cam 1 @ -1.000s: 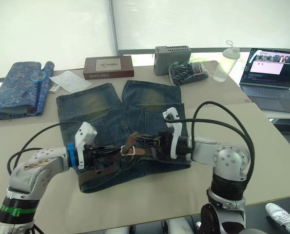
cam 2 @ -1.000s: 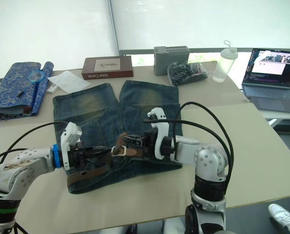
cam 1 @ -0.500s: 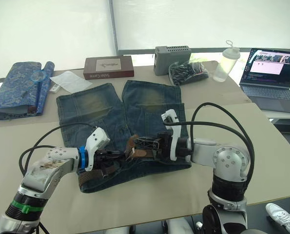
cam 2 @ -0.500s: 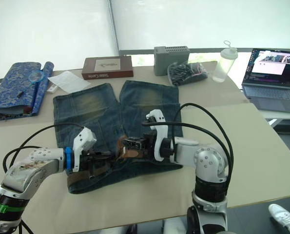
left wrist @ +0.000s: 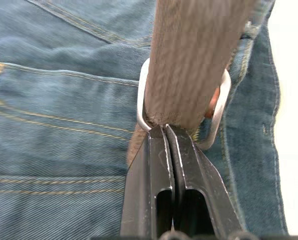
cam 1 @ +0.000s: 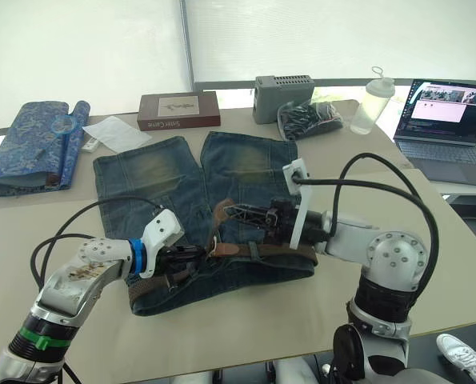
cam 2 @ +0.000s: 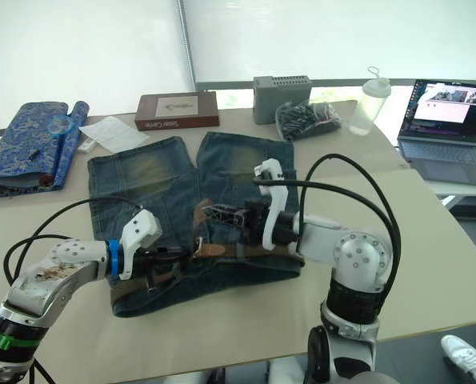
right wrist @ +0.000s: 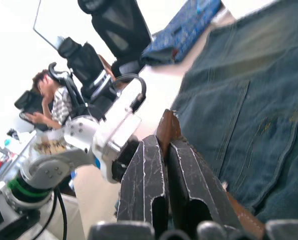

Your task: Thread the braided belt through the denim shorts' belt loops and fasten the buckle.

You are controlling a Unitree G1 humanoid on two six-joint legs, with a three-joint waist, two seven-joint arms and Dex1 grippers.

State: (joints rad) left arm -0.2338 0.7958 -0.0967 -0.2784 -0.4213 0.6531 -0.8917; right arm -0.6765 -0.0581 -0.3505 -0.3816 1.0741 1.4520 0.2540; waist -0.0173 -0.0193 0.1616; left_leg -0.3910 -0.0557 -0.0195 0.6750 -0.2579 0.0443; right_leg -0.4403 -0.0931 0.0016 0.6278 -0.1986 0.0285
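1. The braided belt (cam 1: 262, 250) lies along the waistband of the denim shorts (cam 1: 174, 192), near the middle of the bench (cam 1: 430, 240), its long axis running left to right between my two arms.
2. My left gripper (left wrist: 165, 131) has its jaws pinched shut on the strap right at the buckle (left wrist: 216, 112).
3. My right gripper (right wrist: 165, 150) clamps the free belt tip, lifted just above the buckle, so I judge the pull runs upward.

Denim shorts (cam 1: 182, 200) – faded, coarse cloth; braided belt (left wrist: 189, 60) – matt brown; buckle (left wrist: 219, 112) – shiny metal.
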